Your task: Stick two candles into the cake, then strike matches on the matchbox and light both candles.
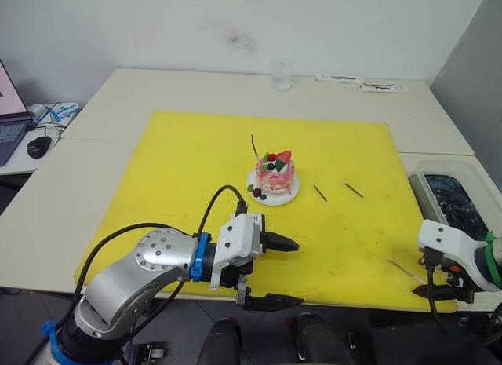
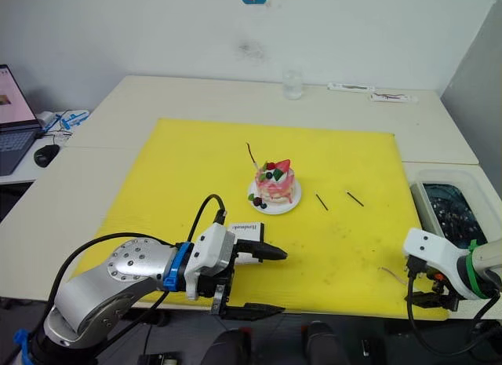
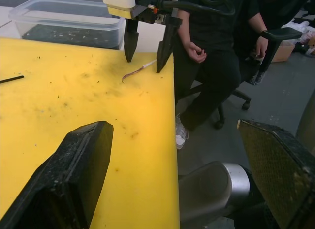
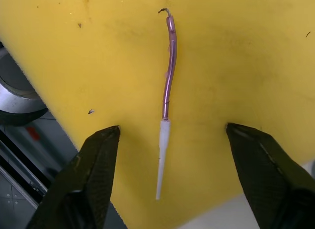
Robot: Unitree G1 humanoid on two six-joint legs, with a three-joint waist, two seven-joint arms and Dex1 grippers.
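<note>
While apart, two candles (image 1: 254, 144) (image 4: 167, 86) (two matches (image 1: 320, 193) (image 1: 354, 190))

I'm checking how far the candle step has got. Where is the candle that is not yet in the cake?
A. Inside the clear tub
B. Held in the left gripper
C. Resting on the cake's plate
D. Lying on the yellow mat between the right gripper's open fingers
D: the loose candle lies flat on the yellow mat near its front edge, between the spread fingers of the right gripper, untouched; another candle already stands in the cake.
</note>
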